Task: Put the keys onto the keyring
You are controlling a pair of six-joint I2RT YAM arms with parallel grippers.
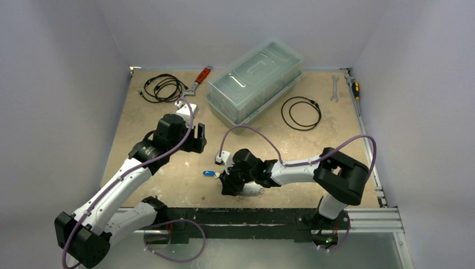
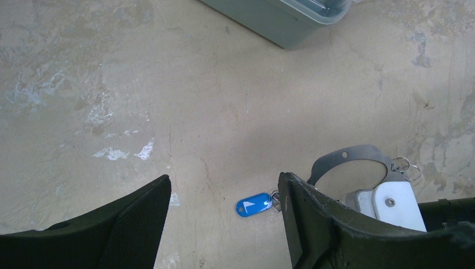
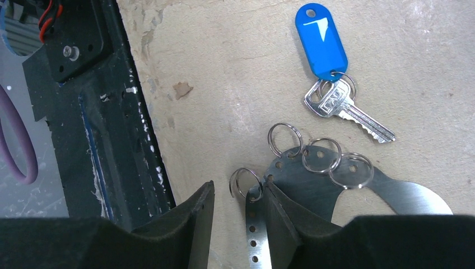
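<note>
The keyring (image 3: 313,185) is a flat silvery metal hoop with holes and several small split rings on its rim. It lies on the table near the front edge and also shows in the left wrist view (image 2: 347,156). One silver key (image 3: 344,106) on a blue plastic tag (image 3: 321,42) lies just beyond it, apart from the hoop. My right gripper (image 3: 240,188) is low over the hoop. Its jaws are closing, with the hoop's band between the fingers. My left gripper (image 2: 224,178) is open and empty above the table, with the blue tag (image 2: 254,204) below it.
A clear plastic box (image 1: 255,81) stands at the back. Black cable coils lie at the back left (image 1: 162,87) and at centre right (image 1: 301,112). A red-handled wrench (image 1: 200,78), a spanner (image 1: 335,88) and a screwdriver (image 1: 355,88) lie along the back. A black rail (image 1: 252,216) runs along the near edge.
</note>
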